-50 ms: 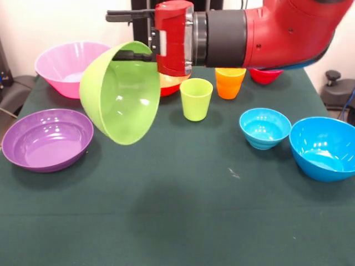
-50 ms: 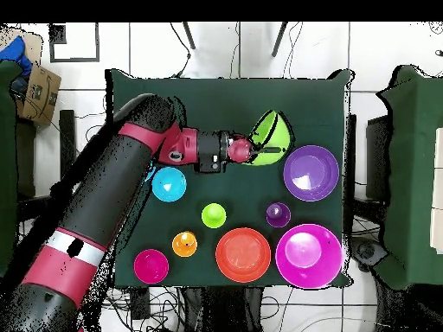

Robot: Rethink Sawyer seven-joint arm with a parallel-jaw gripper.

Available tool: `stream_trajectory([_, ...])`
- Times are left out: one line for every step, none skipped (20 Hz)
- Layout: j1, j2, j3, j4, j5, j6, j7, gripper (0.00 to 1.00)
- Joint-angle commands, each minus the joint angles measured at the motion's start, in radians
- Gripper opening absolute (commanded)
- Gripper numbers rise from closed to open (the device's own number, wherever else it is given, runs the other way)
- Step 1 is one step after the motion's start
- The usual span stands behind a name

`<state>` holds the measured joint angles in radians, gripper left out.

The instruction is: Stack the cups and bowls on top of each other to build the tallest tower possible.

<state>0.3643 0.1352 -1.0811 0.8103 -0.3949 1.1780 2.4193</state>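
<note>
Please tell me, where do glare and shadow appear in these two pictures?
Front view: white glare spots sit inside the green bowl, which the hand holds tilted, and inside the purple bowl and the big blue bowl; a soft shadow darkens the table. Overhead view: a bright spot shows in the purple bowl.

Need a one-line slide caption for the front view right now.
Sawyer's pincer holds the lime green bowl tilted on its side above the table, beside the shallow purple bowl.

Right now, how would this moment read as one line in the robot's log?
end effector: open, one finger inside lime green bowl | bowl: lifted off table, tilted on its side | location: beside shallow purple bowl | tower: not started
</note>
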Motion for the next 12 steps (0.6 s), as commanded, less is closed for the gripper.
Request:
stream_trajectory([-0.045, -0.085, 0.171, 0.051, 0.068, -0.108, 0.070, 1.00])
stream_trajectory([-0.049, -0.087, 0.172, 0.049, 0.071, -0.108, 0.065, 1.00])
stream_trajectory([-0.051, -0.090, 0.173, 0.050, 0.072, -0.112, 0.061, 1.00])
stream_trajectory([-0.054, -0.092, 0.176, 0.048, 0.075, -0.113, 0.055, 1.00])
stream_trajectory([-0.055, -0.093, 0.178, 0.049, 0.077, -0.115, 0.055, 1.00])
stream_trajectory([-0.056, -0.092, 0.179, 0.048, 0.079, -0.117, 0.057, 1.00])
stream_trajectory([-0.058, -0.091, 0.183, 0.050, 0.082, -0.121, 0.062, 1.00])
stream_trajectory([-0.060, -0.090, 0.185, 0.050, 0.085, -0.123, 0.065, 1.00])
stream_trajectory([-0.062, -0.090, 0.188, 0.050, 0.087, -0.125, 0.067, 1.00])
stream_trajectory([-0.062, -0.089, 0.189, 0.049, 0.089, -0.122, 0.069, 1.00])
stream_trajectory([-0.062, -0.090, 0.190, 0.048, 0.089, -0.120, 0.067, 1.00])
stream_trajectory([-0.062, -0.092, 0.191, 0.047, 0.090, -0.117, 0.065, 1.00])
